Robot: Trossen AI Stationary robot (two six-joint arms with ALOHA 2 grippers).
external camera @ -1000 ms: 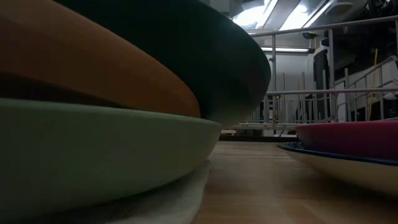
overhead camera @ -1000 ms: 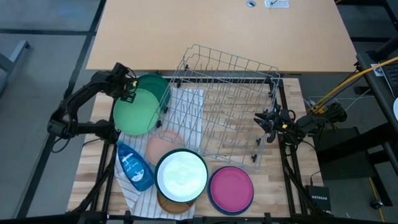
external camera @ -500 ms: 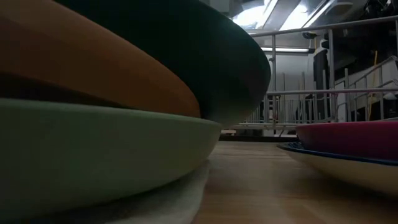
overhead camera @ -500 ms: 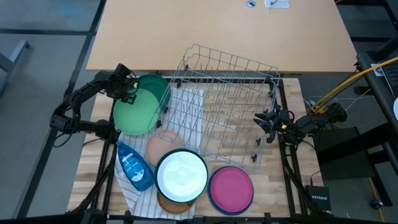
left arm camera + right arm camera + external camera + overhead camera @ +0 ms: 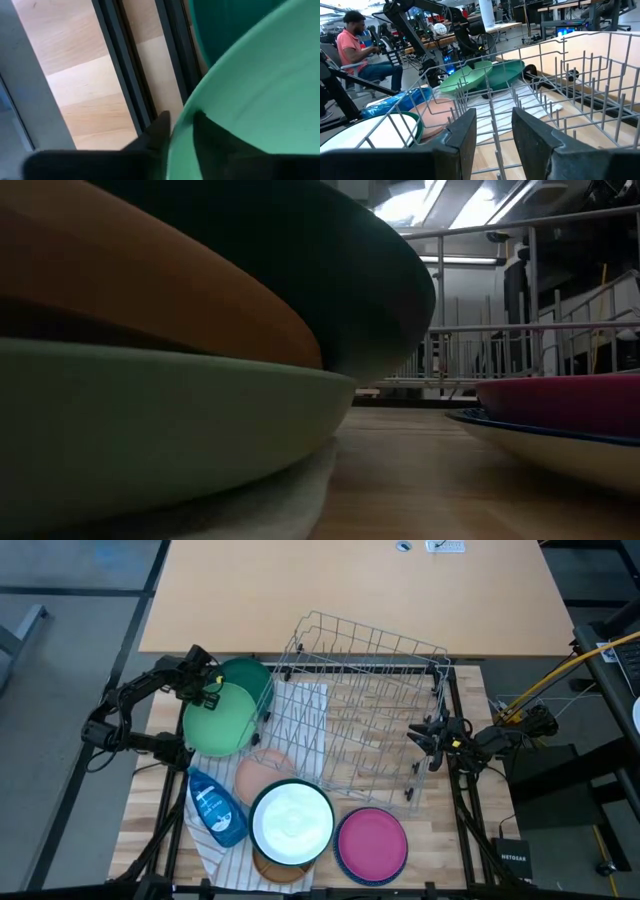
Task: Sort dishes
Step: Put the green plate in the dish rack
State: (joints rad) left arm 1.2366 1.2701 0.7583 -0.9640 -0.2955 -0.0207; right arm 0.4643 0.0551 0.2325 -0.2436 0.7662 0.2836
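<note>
A light green plate (image 5: pixel 215 720) lies at the table's left, its far edge against a dark green bowl (image 5: pixel 252 680). My left gripper (image 5: pixel 205 690) is shut on the plate's far-left rim. The grey wire rack (image 5: pixel 365 710) stands tilted at the middle. My right gripper (image 5: pixel 432 735) is open at the rack's right wall, with a rack wire (image 5: pixel 492 125) between its fingers and untouched. Near the front lie a peach plate (image 5: pixel 262 775), a white plate in a dark green bowl (image 5: pixel 292 822) on a tan one, and a magenta plate (image 5: pixel 372 843). My left gripper pinches the light green plate's rim (image 5: pixel 181 125) between its two fingers, one finger (image 5: pixel 157 131) outside the plate and one (image 5: pixel 212 142) on its inner face. The fingers come from the table's far-left side, slanting down. The plate's near side rests on the table.
A blue soap bottle (image 5: pixel 215 805) lies on a striped cloth (image 5: pixel 300 705) beside the peach plate. The low view is filled by the front stack of dishes (image 5: pixel 150 330) and the magenta plate (image 5: pixel 560 400). A seated person (image 5: pixel 357 45) shows beyond the table.
My left gripper has edged a little toward the near edge, onto the light green plate's rim, and its arm's elbow has shifted slightly toward the far edge. My right arm has kept still.
</note>
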